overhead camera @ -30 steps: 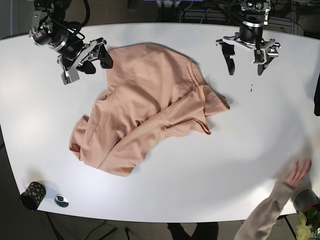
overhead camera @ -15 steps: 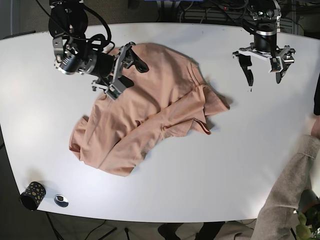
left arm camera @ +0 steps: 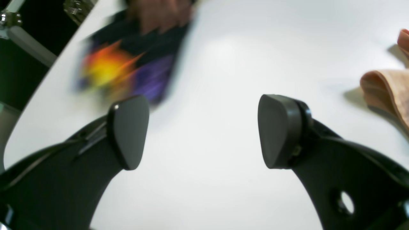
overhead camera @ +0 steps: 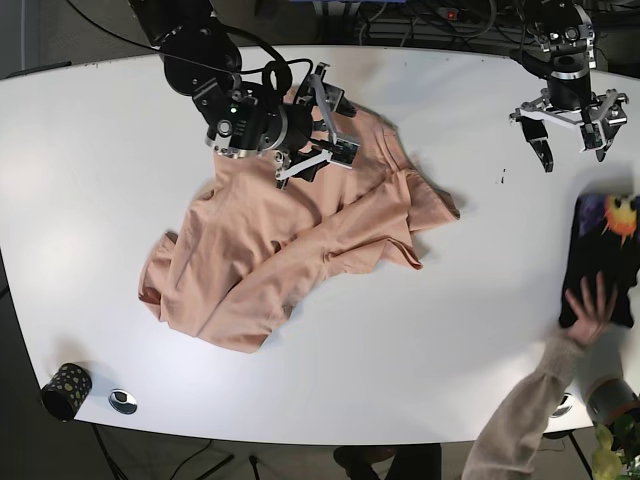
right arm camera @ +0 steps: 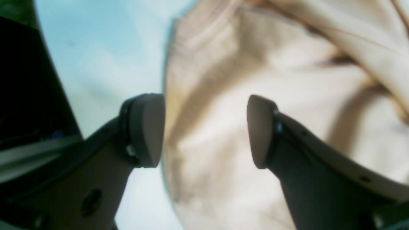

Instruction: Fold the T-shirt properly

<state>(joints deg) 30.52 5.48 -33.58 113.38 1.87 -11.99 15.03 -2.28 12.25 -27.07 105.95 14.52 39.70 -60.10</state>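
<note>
The peach T-shirt (overhead camera: 290,240) lies crumpled and partly folded over itself in the middle of the white table (overhead camera: 420,380). My right gripper (overhead camera: 333,122) hovers open over the shirt's upper part, near its top edge. In the right wrist view the fabric (right arm camera: 287,95) fills the space under and between the open fingers (right arm camera: 206,131), which hold nothing. My left gripper (overhead camera: 573,140) hangs open over bare table at the far right, well away from the shirt. In the left wrist view it (left arm camera: 203,131) is empty, with a fold of the shirt (left arm camera: 386,92) at the right edge.
A person's hand (overhead camera: 590,305) rests on a black garment with a colourful print (overhead camera: 605,250) at the table's right edge, blurred in the left wrist view (left arm camera: 127,64). A dark cup (overhead camera: 65,390) and a small round object (overhead camera: 122,401) sit at the front left corner.
My right arm swung from the table's left side to above the shirt's upper part. My left arm drifted toward the right edge. A hand brought the black printed garment onto the table.
</note>
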